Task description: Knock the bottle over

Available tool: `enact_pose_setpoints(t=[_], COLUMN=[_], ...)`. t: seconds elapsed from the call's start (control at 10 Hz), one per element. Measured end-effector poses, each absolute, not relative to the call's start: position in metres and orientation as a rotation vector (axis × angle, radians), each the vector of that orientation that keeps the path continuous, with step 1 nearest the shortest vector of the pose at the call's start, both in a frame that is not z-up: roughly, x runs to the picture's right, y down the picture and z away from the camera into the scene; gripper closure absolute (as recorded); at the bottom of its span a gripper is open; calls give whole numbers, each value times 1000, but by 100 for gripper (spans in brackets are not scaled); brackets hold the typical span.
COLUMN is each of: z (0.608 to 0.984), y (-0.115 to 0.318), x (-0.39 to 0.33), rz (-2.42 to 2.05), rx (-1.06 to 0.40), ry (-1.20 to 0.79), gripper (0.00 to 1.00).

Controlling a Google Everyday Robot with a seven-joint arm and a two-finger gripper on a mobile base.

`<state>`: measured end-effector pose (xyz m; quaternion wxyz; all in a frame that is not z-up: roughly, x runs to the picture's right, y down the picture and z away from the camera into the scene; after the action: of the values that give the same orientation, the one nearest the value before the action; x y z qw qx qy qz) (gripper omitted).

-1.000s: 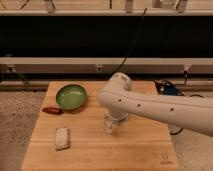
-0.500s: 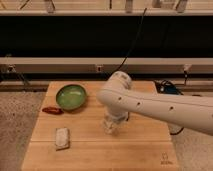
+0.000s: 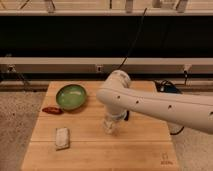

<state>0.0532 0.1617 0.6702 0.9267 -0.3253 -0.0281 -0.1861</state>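
Bottle (image 3: 110, 126) just beneath hand (image 3: 115, 116), mid-table (image 3: 142, 146)

The table (image 3: 145, 145) was pale, matt wood. The green bowl (image 3: 71, 96) looked glossy and smooth, and the arm (image 3: 150, 102) had a smooth white plastic shell. Beneath its wrist, mid-table, the gripper (image 3: 114, 119) hung by the bottle (image 3: 109, 127) of whitish translucent plastic.

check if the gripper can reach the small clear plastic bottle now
Probably yes: the gripper sits right over the small clear plastic bottle, nothing between them; the round green bowl and white packet lie well aside.
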Motion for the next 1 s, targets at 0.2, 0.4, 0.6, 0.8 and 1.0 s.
enact_pose_setpoints(t=[0.2, 0.4, 0.6, 0.8, 1.0], z=[671, 672, 672, 672, 672], y=[160, 157, 156, 153, 151], x=[49, 43, 43, 39, 36], rz=[-382, -385, -384, -386, -386], rx=[-666, -661, -659, -657, -654], ry=[-68, -80, -87, -95, -105], gripper=[98, 98, 98, 98, 98])
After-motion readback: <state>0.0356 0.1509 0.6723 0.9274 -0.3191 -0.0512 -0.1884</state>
